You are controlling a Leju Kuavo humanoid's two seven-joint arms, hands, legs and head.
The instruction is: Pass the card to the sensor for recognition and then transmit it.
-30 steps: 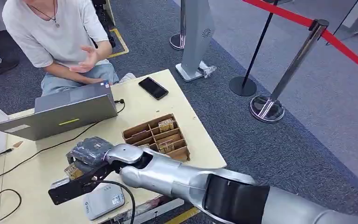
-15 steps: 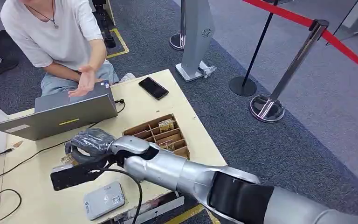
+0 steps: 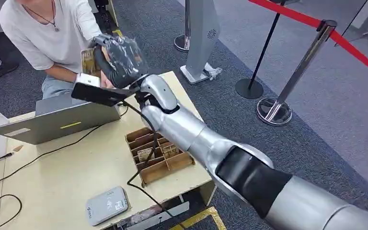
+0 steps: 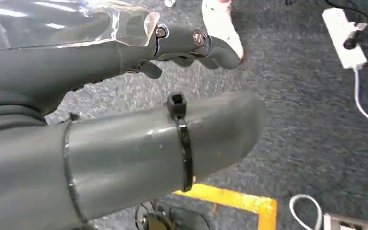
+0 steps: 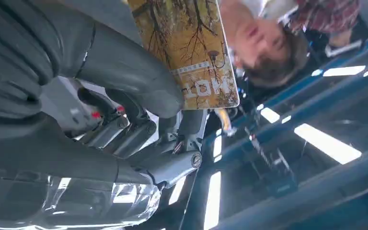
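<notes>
Seated person (image 3: 48,33) in white tee behind beige table (image 3: 52,177) w/ open laptop (image 3: 57,117). Silver right arm (image 3: 211,153) reaches up over the table; right hand (image 3: 117,57) grips a yellow tree-print card (image 5: 187,52) btwn thumb and fingers, raised near the person. Cardboard divider tray (image 3: 160,153), grey card reader (image 3: 106,206), black phone (image 3: 157,90) on table. Left hand (image 4: 124,96) hangs above carpet, holds nothing; can't tell if fingers are curled or spread.

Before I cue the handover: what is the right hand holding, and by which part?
The right hand holds the card, thumb pressed on its printed face, gripping one end while the other end sticks out free.
</notes>
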